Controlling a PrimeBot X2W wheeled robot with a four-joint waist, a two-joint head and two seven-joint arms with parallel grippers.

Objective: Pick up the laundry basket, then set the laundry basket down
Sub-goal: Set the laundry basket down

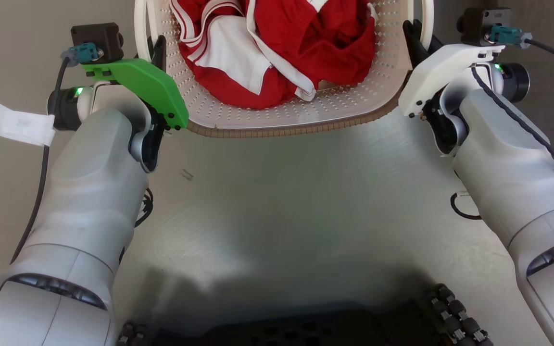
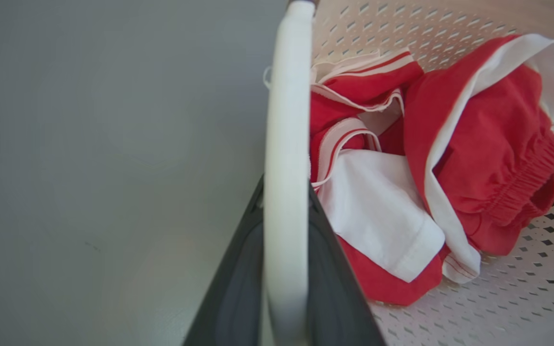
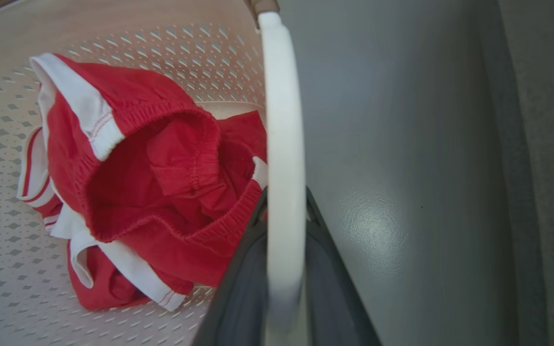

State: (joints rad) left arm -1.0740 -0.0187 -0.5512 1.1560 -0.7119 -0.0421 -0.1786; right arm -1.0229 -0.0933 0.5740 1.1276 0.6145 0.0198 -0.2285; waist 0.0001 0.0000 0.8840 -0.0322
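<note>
Here, the laundry basket [image 1: 286, 129], upright and mouth up at the top of my head view, holds crumpled red-and-white clothes [image 1: 306, 43]. Its long axis runs side to side between my arms. The left gripper [image 2: 286, 192] and right gripper [image 3: 284, 197] each have jaws clamped narrow on a white side handle [image 2: 284, 120]. Whether the basket touches the grey floor [image 1: 306, 192], I cannot tell.

The laundry basket [image 1: 306, 108] is matt cream plastic, perforated, with a brown woven-look rim [image 1: 277, 130] and a smooth, faintly glossy white handle [image 2: 284, 144], holding soft red-and-white cloth [image 1: 315, 43], while the forearm shell [image 1: 94, 182] is glossy pale plastic and the grey surface [image 3: 378, 230] below shines dully.
</note>
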